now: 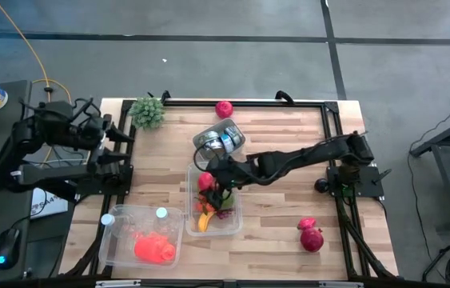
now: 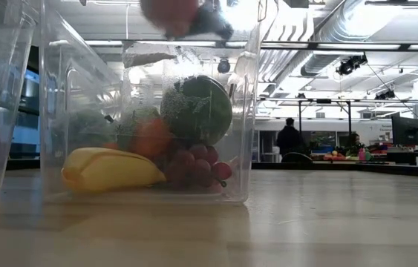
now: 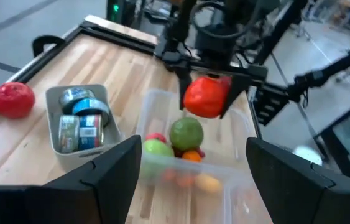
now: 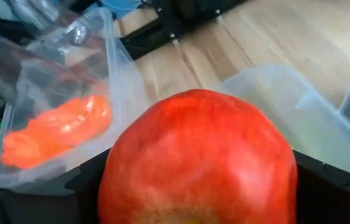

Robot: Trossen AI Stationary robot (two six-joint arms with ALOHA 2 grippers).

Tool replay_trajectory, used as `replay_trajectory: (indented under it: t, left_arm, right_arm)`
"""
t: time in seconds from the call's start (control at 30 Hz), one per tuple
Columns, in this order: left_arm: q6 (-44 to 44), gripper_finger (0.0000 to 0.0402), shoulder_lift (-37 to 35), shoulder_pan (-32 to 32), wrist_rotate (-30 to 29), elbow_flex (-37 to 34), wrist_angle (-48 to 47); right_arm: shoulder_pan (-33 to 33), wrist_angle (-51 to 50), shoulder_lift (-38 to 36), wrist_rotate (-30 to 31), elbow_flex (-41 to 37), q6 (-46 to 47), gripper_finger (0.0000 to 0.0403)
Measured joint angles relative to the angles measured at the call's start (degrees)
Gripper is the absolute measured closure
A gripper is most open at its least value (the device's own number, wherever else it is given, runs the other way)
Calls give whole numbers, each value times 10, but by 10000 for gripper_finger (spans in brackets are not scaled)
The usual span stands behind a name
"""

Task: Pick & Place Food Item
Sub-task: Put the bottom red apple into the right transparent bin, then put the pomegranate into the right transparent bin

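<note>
Red pomegranate (image 3: 206,97) gripped in right claw (image 3: 207,99), over clear bin (image 1: 236,220).

off my job: tins in a grey tray (image 1: 223,138) by the back edge, green leafy bunch (image 1: 149,112) at far corner, person (image 2: 291,138) standing in bg.

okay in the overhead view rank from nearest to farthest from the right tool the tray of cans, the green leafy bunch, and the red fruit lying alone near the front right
From the right tool:
1. Tray of cans, just behind it.
2. Green leafy bunch, back left corner.
3. Red fruit, front right.
</note>
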Motion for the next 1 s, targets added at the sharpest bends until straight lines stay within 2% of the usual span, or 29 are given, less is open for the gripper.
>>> replay_trajectory:
  t: [0.2, 0.3, 0.43, 0.67, 0.8, 0.93, 1.0]
  left_arm:
    - [-10, 120, -21, 0, 38, -1, -29]
    - [-19, 120, -27, 0, 72, -1, -29]
    - [-20, 120, -31, 0, 87, -1, -43]
    - [-35, 120, -30, 0, 90, -1, -53]
    - [-30, 120, -31, 0, 90, -1, -53]
    - [-18, 120, -31, 0, 67, -1, -52]
    - [-19, 120, -31, 0, 45, -1, -52]
  right_arm:
    - [1, 30, 35, 1, 0, 43, 69]
    - [1, 57, 44, 30, 0, 59, 63]
    - [0, 58, 45, 60, 0, 87, 47]
    - [6, 57, 22, 59, 0, -13, 14]
    - [13, 15, -16, 61, 1, -39, 5]
    - [30, -96, -57, 78, 1, -11, 7]
    - [43, -191, -83, 96, 0, 28, 7]
